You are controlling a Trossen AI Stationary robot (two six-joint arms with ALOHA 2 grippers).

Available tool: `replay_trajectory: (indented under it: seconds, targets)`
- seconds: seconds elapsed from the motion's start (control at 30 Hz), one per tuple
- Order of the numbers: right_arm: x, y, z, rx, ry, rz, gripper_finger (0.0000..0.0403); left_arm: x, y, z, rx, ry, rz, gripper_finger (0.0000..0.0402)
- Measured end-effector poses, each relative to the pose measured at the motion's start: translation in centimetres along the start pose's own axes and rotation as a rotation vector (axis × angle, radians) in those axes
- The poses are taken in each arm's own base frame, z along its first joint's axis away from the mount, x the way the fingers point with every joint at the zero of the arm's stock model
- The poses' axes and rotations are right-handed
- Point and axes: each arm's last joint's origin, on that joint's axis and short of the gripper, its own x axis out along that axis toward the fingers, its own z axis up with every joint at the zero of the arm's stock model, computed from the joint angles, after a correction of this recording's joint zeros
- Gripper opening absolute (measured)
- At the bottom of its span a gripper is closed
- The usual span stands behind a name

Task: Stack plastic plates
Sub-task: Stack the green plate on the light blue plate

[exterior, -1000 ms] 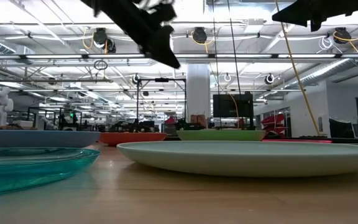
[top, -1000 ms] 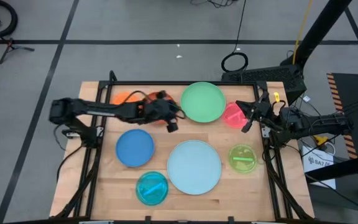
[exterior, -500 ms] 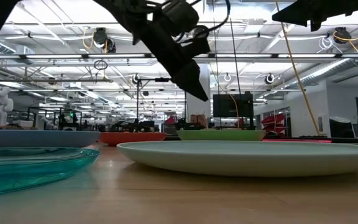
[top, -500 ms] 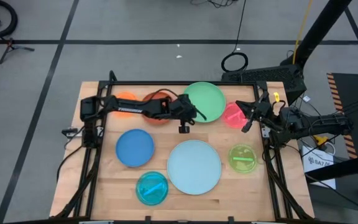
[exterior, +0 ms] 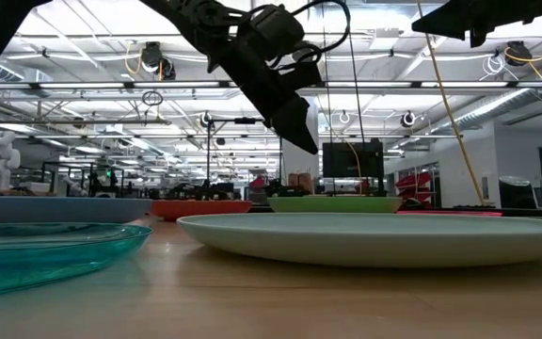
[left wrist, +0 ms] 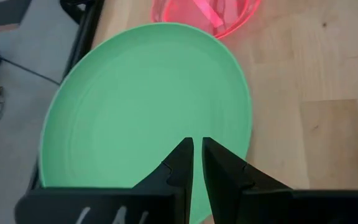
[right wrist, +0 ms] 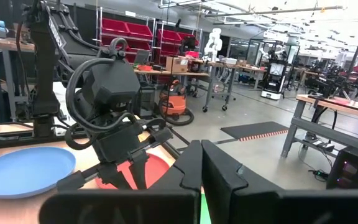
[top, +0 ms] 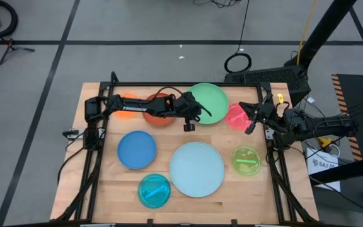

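Note:
Eight plates lie flat on the wooden table. They are the big pale blue plate, green plate, blue plate, rust-brown plate, orange plate, pink plate, lime plate and translucent cyan plate. My left gripper hangs slightly open above the green plate, over its left part and clear of it. In the low view the left gripper is high above the plates. My right gripper waits shut over the pink plate's right edge.
The left arm stretches over the orange and rust-brown plates along the table's far side. Dark frame rails run down the table's left and right edges. Bare wood shows between the plates in the middle. Cables and a stand lie on the floor beyond.
My left gripper has moved toward the table's right, from above the rust-brown plate to above the green plate's left part, coming lower and still slightly open. The rust-brown plate shows more now. No plate has moved.

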Motion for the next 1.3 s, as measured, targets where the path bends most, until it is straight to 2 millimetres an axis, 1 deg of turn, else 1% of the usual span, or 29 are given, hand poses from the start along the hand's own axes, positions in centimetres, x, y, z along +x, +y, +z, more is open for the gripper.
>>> replay_trajectory:
  seconds: [0.17,0.67,0.83,1.03,1.3]
  targets:
    - [0.00,0.00,0.00,0.000,0.000,0.000,0.0000,-0.01,-0.15,0.08,-0.026,-0.018,-0.047,0.0043]
    - [0.00,0.00,0.00,-0.001,0.000,0.000,0.0000,-0.01,-0.30,-0.13,-0.086,0.006,-0.058,0.0045]
    - [0.00,0.00,0.00,0.000,0.000,0.000,0.0000,-0.01,-0.32,-0.20,-0.131,0.015,-0.059,0.0083]
    - [0.01,0.01,-0.01,-0.001,0.001,0.000,0.0000,-0.01,-0.30,-0.17,-0.172,0.012,-0.056,0.0116]
    - [0.00,0.00,0.00,-0.004,0.000,0.000,0.0000,-0.02,-0.36,-0.18,-0.171,0.015,-0.057,0.0197]
